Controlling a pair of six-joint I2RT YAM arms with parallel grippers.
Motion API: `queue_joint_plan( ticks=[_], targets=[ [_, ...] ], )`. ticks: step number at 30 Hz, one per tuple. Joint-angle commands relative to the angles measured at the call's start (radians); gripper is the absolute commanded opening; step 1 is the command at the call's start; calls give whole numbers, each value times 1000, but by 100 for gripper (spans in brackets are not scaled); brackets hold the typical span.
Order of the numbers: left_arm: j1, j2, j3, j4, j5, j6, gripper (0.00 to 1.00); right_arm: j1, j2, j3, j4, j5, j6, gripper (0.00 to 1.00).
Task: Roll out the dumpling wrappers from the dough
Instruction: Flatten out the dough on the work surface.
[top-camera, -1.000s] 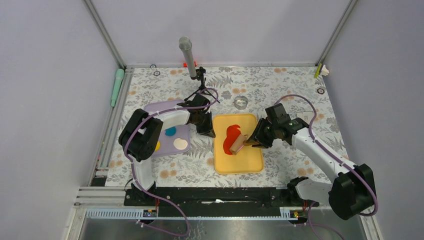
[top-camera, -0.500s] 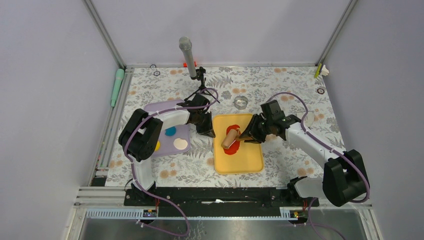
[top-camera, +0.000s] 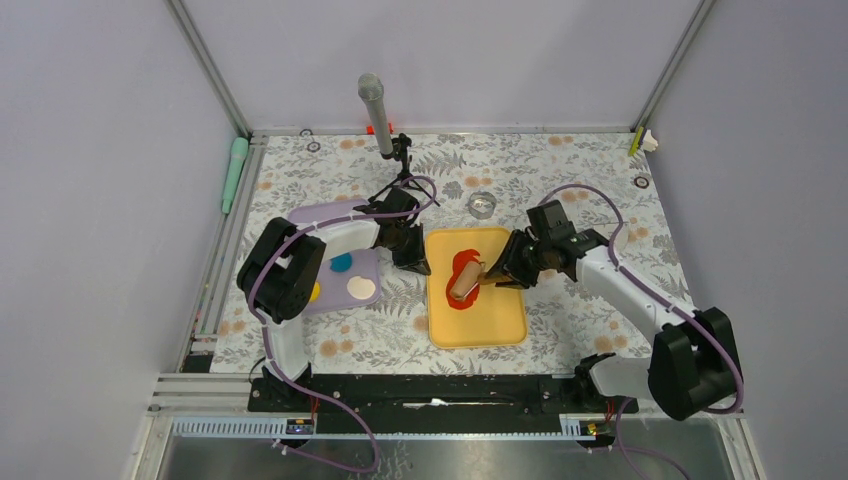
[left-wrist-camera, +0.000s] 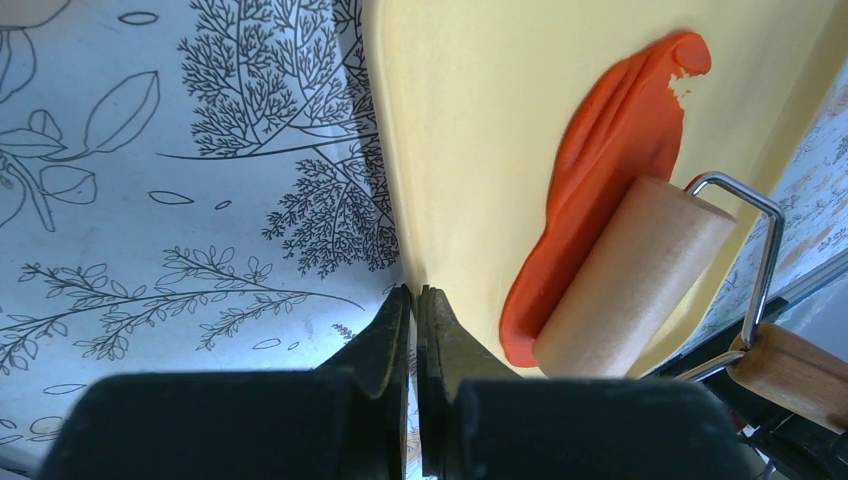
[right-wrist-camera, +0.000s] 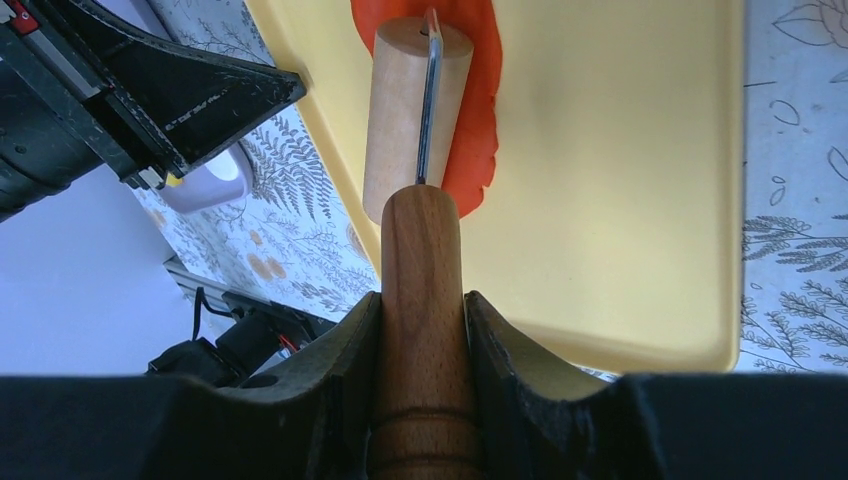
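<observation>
A flattened red clay dough sheet (top-camera: 464, 262) lies on the yellow board (top-camera: 480, 325); it is irregular, not a round disc. My right gripper (top-camera: 505, 277) is shut on the wooden handle (right-wrist-camera: 422, 260) of a roller, whose pale drum (top-camera: 463, 281) rests on the dough. The left wrist view shows the drum (left-wrist-camera: 635, 280) on the near end of the dough (left-wrist-camera: 610, 150). My left gripper (top-camera: 412, 262) is shut on the board's left rim (left-wrist-camera: 400, 200). No round red wrappers are in view.
A purple tray (top-camera: 330, 222) left of the board holds a blue disc (top-camera: 341, 262), a cream disc (top-camera: 362, 288) and a yellow disc (top-camera: 314, 292). A small glass dish (top-camera: 483, 205) sits behind the board. A grey cylinder on a stand (top-camera: 372, 100) is at the back, a green tool (top-camera: 234, 170) far left.
The roller moved left and away across the dough, then came back a little toward the near side. The left arm has not moved.
</observation>
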Motion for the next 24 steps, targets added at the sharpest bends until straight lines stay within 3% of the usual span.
queue_joint_plan(
  ticks=[1,9,17,24],
  targets=[
    [9,-18,4,-57,11,42,0,-2,145,0,-106,142,-41,0],
    [9,-24,11,-65,9,45,0,81,222,8,-56,230,-3,0],
    [14,-28,1,-66,7,49,0,-26,5,-91,-197,221,-58,0],
    [21,-29,-3,-64,3,45,0,-50,-36,-110,-246,149,-62,0]
  ],
)
